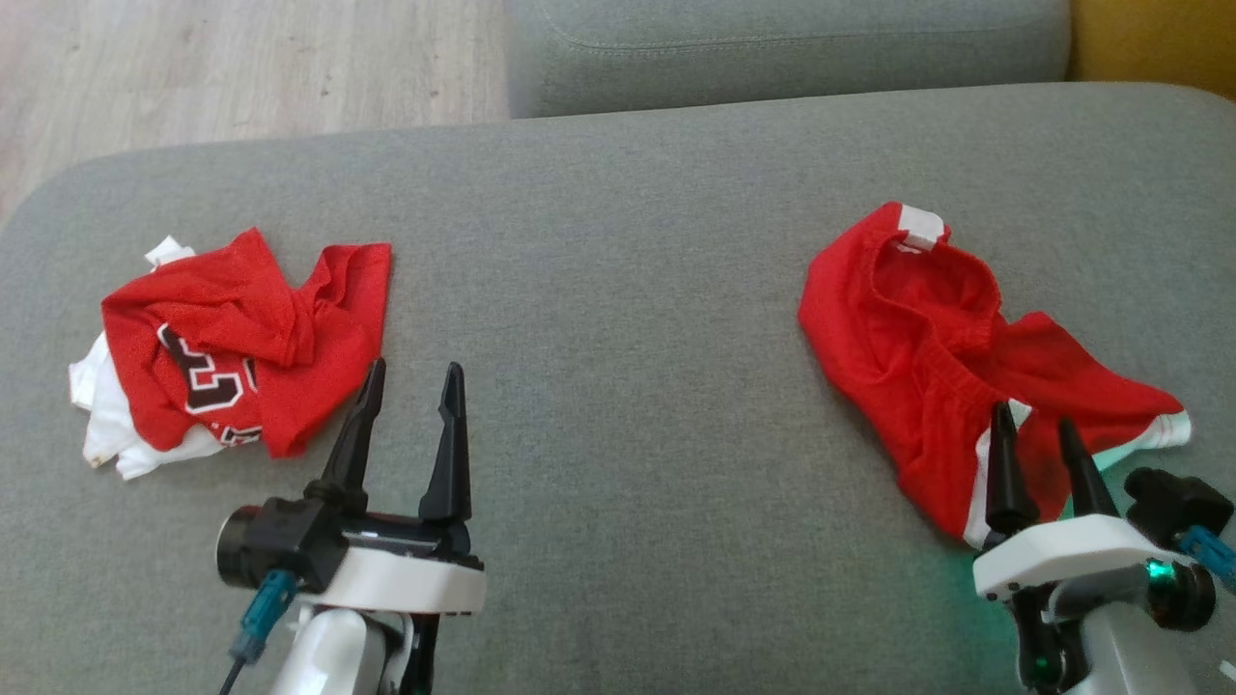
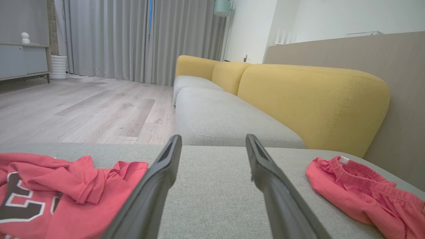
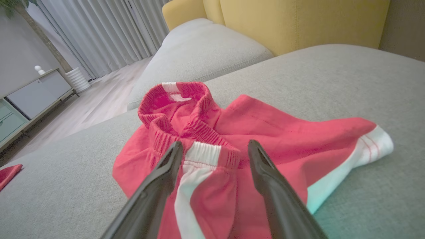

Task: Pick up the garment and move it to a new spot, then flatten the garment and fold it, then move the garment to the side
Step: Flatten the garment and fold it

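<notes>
Noted shorts [image 1: 927, 347] crumpled at right end of cushion [image 1: 618, 241], near hem hidden behind right claw [image 1: 1033, 415]. Found that claw spread wide, pinching nothing; contact with cloth unclear. Logged left claw [image 1: 415, 367] spread, empty, toward cushion's left end.

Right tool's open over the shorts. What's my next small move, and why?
Probably lower the right tool and close it on the waistband: it hangs open astride that band, and the shorts lie crumpled, not yet flattened.

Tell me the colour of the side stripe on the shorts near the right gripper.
The stripe is white, on red shorts; clearest in the right wrist view.
</notes>
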You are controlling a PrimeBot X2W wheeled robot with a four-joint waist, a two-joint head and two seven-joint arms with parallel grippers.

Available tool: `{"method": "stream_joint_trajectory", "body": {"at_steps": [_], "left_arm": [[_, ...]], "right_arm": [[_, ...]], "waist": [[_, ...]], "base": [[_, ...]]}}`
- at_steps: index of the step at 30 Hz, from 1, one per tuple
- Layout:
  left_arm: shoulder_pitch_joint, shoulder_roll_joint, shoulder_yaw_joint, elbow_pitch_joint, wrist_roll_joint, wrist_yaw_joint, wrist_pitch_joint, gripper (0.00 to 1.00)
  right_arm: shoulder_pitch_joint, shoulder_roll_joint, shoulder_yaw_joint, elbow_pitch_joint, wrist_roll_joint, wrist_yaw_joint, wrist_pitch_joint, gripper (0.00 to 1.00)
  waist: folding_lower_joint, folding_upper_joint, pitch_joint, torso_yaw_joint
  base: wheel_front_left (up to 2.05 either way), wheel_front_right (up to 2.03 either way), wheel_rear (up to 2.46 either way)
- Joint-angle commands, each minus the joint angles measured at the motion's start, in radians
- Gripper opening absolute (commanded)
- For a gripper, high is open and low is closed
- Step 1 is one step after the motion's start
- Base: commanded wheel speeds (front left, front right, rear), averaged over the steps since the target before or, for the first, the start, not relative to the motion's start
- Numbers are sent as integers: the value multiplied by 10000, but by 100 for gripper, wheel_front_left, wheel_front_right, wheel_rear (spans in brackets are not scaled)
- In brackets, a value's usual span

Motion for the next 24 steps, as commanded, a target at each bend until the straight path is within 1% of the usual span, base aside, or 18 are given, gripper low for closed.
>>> {"method": "stream_joint_trajectory", "body": {"at_steps": [1,5,10,15,16,17,18,24], "left_arm": [[-208,16,227,-279,-2,-6,-80,100],[-165,16,210,-266,-7,0,-80,100],[-146,16,183,-288,-6,5,-80,100],[-211,16,146,-346,-8,27,-80,100],[-236,16,140,-351,-12,29,-80,100],[-262,16,133,-351,-18,28,-80,100],[-288,16,122,-346,-21,28,-80,100],[-368,16,106,-288,-32,23,-80,100]], "right_arm": [[-319,-64,275,-234,87,-7,16,100],[-390,-64,523,40,250,-7,184,100],[-573,-63,757,356,187,-7,299,100],[-907,-63,792,759,166,-7,290,100],[-984,-63,803,866,204,-7,310,88],[-1064,-63,836,969,226,-7,326,49],[-1142,-63,871,1060,217,-7,319,0],[-1488,-63,957,1347,342,-7,-13,0]], "waist": [[0,-1,-20,42],[0,-1,-50,119],[0,-1,-21,165],[0,-1,129,212],[0,-1,164,224],[0,-1,196,238],[0,-1,227,252],[0,-1,251,340]], "base": [[0,0,0],[0,0,0],[0,0,0],[0,0,0],[0,0,0],[0,0,0],[0,0,0],[0,0,0]]}}
